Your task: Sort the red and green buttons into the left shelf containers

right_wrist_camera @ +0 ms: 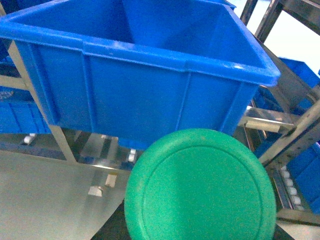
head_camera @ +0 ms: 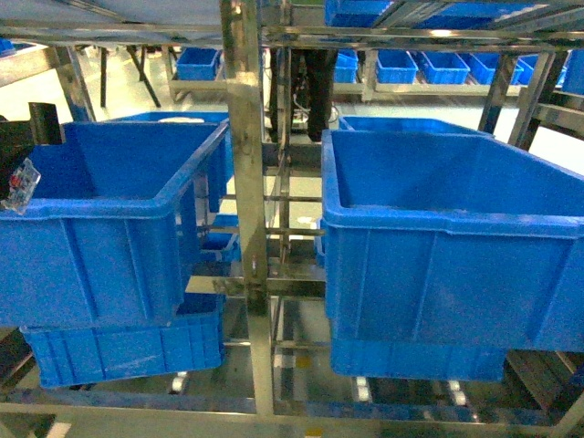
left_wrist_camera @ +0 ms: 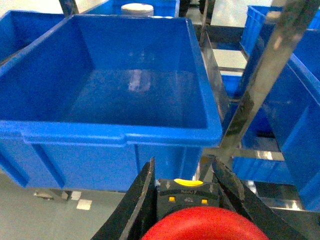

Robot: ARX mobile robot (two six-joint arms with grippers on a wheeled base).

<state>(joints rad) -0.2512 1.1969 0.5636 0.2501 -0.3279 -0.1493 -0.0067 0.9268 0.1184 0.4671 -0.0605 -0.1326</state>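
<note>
Two deep blue containers stand side by side on the steel shelf, the left one (head_camera: 100, 228) and the right one (head_camera: 447, 246). In the left wrist view my left gripper (left_wrist_camera: 184, 165) is shut on the red button (left_wrist_camera: 207, 225). Its black fingers (left_wrist_camera: 142, 195) press the dark body on both sides. It hangs just before the rim of an empty container (left_wrist_camera: 115, 135). In the right wrist view the green button (right_wrist_camera: 200, 187) fills the lower frame below a container's wall (right_wrist_camera: 150, 95). Its cap hides the right gripper's fingers. Neither gripper shows in the head view.
A steel upright (head_camera: 245, 182) divides the two containers and also stands right of the left gripper (left_wrist_camera: 260, 85). A lower blue crate (head_camera: 128, 351) sits under the left container. Smaller blue trays (head_camera: 196, 62) line the far racks. A white round lid (left_wrist_camera: 137, 8) lies behind the container.
</note>
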